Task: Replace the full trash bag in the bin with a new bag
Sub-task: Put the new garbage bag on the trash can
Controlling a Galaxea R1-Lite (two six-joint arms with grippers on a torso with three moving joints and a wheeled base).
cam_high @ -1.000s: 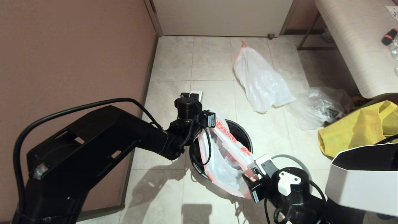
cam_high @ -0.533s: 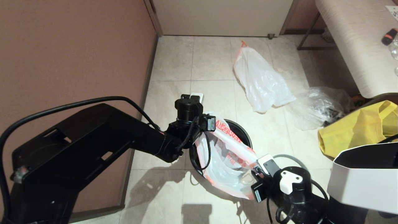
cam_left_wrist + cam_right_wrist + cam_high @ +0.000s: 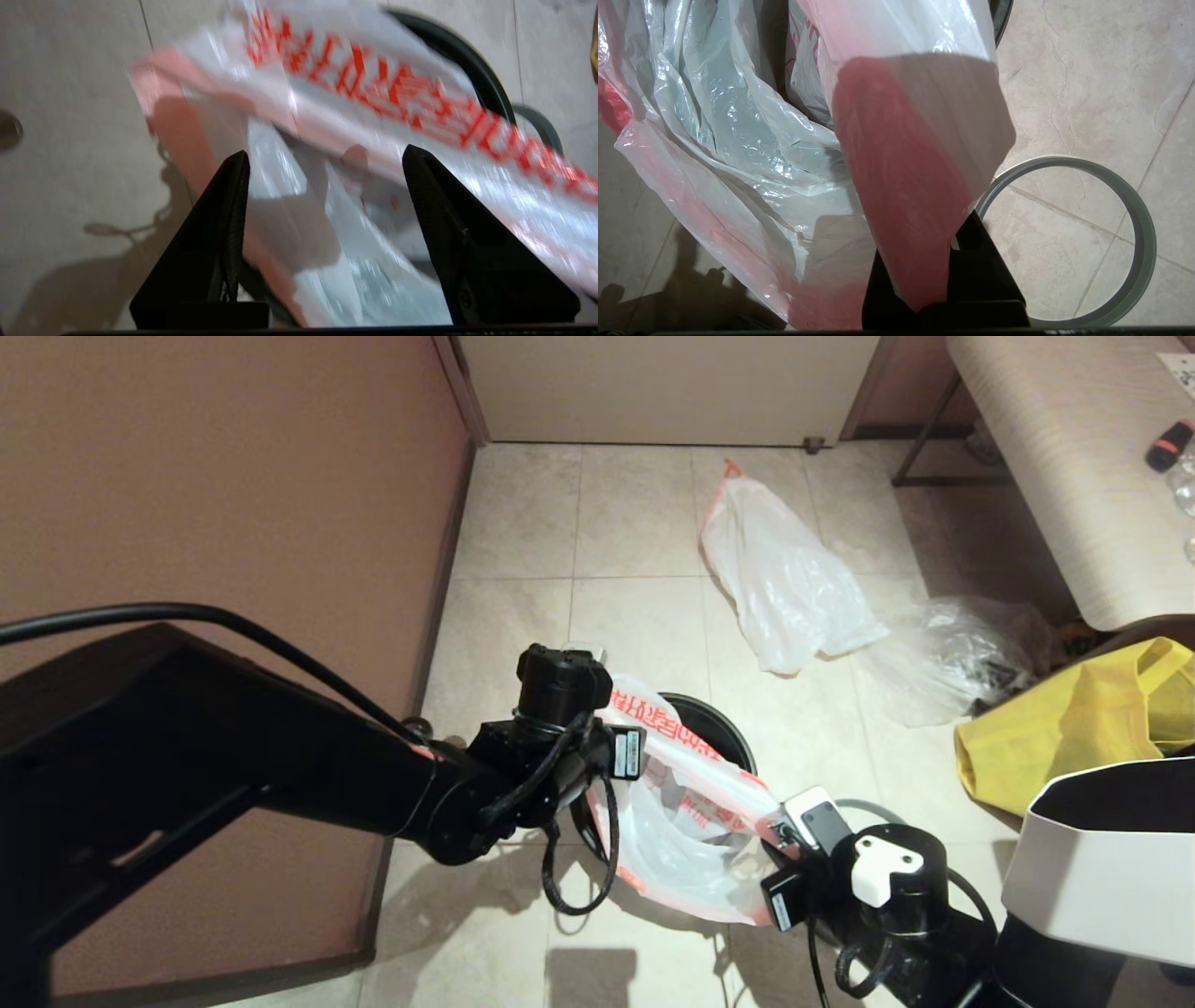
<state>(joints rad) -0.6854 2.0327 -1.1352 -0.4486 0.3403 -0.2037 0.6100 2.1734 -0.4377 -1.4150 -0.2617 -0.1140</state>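
Note:
The new bag, translucent white with red lettering, lies draped across the mouth of the black bin on the tiled floor. My left gripper hovers open just above the bag's printed edge, with nothing between its fingers. My right gripper is shut on the bag's pink edge band at the bin's near right side. The grey hoop lies on the floor beside the bin. Farther back on the floor lies the full trash bag, on its side.
A clear crinkled plastic bag and a yellow tote bag sit on the floor to the right. A pale table stands at the back right. A brown wall runs close along the left.
My left gripper has opened, let go of the bag's rim and drawn back toward me. My right gripper has shut on the bag's near edge and pulled it slightly right.

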